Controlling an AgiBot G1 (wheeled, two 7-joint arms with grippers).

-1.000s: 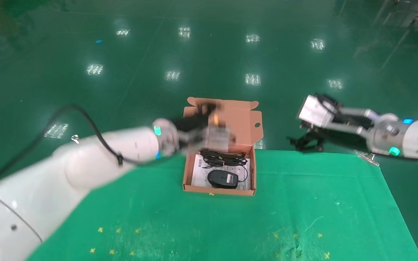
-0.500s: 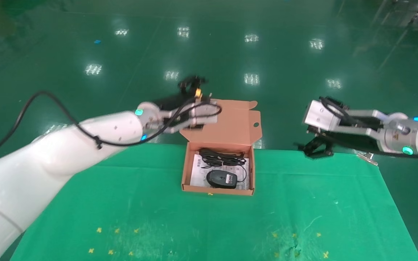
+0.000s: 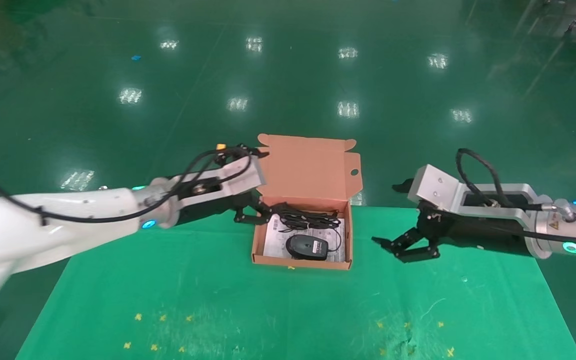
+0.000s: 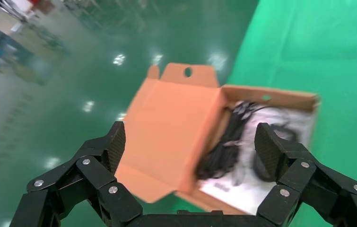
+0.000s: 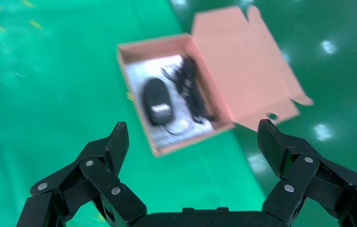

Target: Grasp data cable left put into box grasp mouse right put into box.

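Observation:
The salmon-pink box (image 3: pixel 300 263) stands open at the table's far edge, its lid (image 3: pixel 313 167) folded back. Inside, the coiled black data cable (image 3: pixel 308 218) lies along the back, and the mouse (image 3: pixel 307 247) lies in front of it on the white sheet. My left gripper (image 3: pixel 253 212) is open and empty just left of the box's back corner. My right gripper (image 3: pixel 408 247) is open and empty, well above the cloth to the right of the box. The left wrist view shows the lid (image 4: pixel 167 132) and cable (image 4: pixel 226 146). The right wrist view shows the mouse (image 5: pixel 157 101) and cable (image 5: pixel 190 90).
The green cloth (image 3: pixel 288 310) covers the table, with small yellow marks near the front. Beyond the table's far edge is the glossy green floor (image 3: pixel 288 75). Cloth lies bare on both sides of the box.
My left gripper has moved across to the box's left back corner. My right gripper has moved from beyond the far edge to well above the cloth, nearer the box.

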